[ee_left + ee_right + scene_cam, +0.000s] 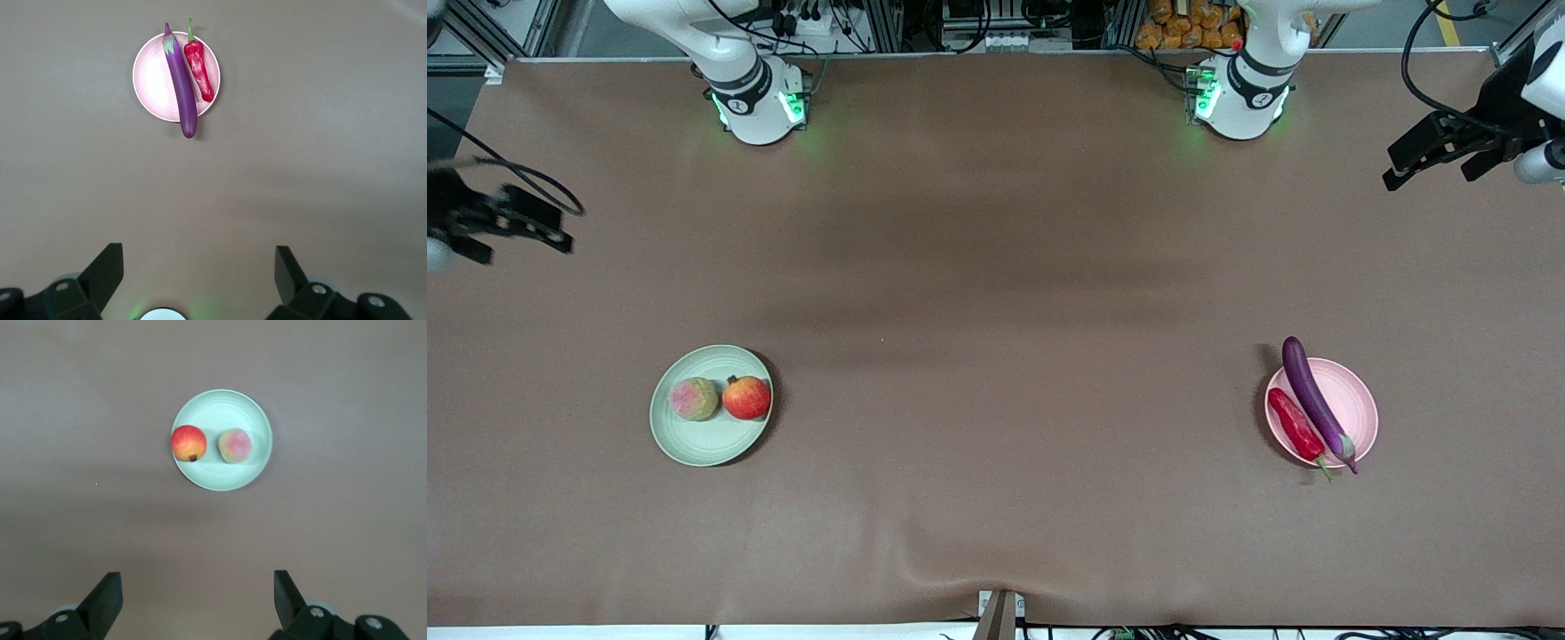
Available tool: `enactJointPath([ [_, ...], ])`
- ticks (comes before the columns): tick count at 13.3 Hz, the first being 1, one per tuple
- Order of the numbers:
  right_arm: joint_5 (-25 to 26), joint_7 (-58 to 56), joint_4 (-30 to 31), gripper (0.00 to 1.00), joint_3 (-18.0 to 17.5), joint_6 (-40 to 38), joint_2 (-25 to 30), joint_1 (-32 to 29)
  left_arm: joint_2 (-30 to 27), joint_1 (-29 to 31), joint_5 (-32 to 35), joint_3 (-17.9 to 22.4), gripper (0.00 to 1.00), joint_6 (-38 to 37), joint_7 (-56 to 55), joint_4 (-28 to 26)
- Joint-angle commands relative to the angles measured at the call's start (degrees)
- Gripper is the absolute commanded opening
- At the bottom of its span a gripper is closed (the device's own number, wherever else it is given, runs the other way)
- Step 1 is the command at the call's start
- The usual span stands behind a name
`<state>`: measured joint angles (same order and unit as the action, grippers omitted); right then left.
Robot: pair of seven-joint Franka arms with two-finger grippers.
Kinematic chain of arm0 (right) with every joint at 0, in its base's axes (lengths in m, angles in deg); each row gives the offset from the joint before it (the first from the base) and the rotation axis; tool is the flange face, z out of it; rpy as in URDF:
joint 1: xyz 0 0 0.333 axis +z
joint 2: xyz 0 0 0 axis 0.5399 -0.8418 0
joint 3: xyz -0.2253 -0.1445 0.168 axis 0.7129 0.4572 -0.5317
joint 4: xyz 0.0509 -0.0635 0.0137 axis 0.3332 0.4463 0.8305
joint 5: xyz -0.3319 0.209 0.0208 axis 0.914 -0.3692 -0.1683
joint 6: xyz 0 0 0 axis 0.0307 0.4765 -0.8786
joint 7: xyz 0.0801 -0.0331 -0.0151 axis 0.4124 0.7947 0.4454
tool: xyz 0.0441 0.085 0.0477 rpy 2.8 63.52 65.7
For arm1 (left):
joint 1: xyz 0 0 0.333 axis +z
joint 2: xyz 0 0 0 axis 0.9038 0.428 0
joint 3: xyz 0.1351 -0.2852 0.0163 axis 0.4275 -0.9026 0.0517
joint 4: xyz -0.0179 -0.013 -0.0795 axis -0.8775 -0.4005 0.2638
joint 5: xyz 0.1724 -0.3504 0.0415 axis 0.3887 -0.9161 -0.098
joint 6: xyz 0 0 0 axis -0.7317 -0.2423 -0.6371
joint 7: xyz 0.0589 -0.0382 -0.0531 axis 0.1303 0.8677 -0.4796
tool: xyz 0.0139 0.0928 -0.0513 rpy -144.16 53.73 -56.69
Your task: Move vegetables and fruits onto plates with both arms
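Observation:
The purple eggplant (1313, 399) and the red chili pepper (1296, 426) lie side by side on the pale pink plate (1356, 400) toward the left arm's end; the left wrist view shows the eggplant (181, 79), the chili (199, 67) and the pink plate (150, 77). The red apple-like fruit (746, 397) and the peach-like fruit (695, 398) sit on the pale green plate (711, 443) toward the right arm's end, also in the right wrist view (189, 443) (235, 445) (223, 407). My left gripper (1436, 160) is open and empty, high over the table's end. My right gripper (516, 233) is open and empty over the other end.
A brown cloth covers the table (996, 293). The two arm bases (758, 100) (1240, 98) stand along the table's edge farthest from the front camera. A small bracket (1000, 613) sits at the near edge.

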<state>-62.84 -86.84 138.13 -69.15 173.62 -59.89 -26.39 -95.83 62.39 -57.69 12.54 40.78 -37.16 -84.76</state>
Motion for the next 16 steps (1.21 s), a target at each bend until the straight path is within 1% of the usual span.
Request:
enactJointPath([
  [1,0.1,4.8,1.9,1.00,-5.8,-3.1,4.0,-7.1,-0.8,0.2,-1.1,0.0,1.00,-2.4,-0.7,0.4],
  [2,0.1,6.9,1.7,1.00,-7.1,-4.7,4.3,-8.7,-0.9,0.2,-1.1,0.0,1.00,-2.4,-0.9,0.1],
  [4,0.2,10.3,1.5,1.00,-7.6,-6.3,4.4,-9.1,-1.0,0.2,-1.0,0.0,1.00,-2.4,-0.8,0.2],
  [7,0.8,11.4,2.6,1.00,-7.6,-6.0,4.2,-9.3,-1.1,0.3,1.0,0.1,1.00,-1.8,0.4,0.3],
  [9,2.9,10.8,4.5,1.00,-7.6,-3.9,4.2,-9.0,-0.9,0.3,2.6,0.1,1.00,-0.6,0.6,0.2],
  [11,3.1,10.3,5.4,1.00,-7.5,-3.6,4.2,-9.1,-0.4,0.4,2.6,0.3,1.00,-0.5,1.4,0.5],
  [15,3.2,8.6,4.9,1.00,-7.2,-4.0,4.3,-9.0,-0.2,0.4,2.8,0.7,1.00,-0.8,0.6,1.5],
  [16,3.4,8.6,4.9,1.00,-6.6,-4.1,4.1,-8.0,-0.2,0.8,3.1,0.8,1.00,-1.0,0.7,2.0],
])
